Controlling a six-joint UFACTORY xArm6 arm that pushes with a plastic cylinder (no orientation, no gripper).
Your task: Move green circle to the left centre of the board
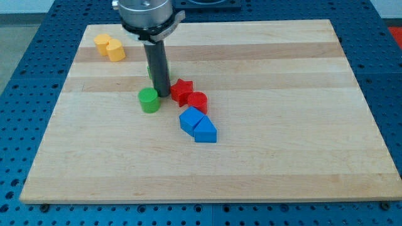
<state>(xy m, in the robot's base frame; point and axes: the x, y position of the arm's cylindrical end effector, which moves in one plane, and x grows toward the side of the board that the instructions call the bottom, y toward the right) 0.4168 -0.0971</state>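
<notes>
This looks like a robotics lab or test bench. A pale wooden board [264,163] of glued strips lies on a blue metal worktop [25,81] drilled with a regular grid of holes, the kind used for bolting down equipment. A grey machined robot mount [146,14] carrying a dark rod [158,66] hangs over the board's far left part, among small coloured plastic blocks.

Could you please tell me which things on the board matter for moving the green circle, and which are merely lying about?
Part of the job:
green circle, at my tip's left
my tip, between the green circle and the red star
wooden board

Lying about:
red star
red cylinder
two blue blocks
yellow blocks
a green block mostly hidden behind the rod
</notes>
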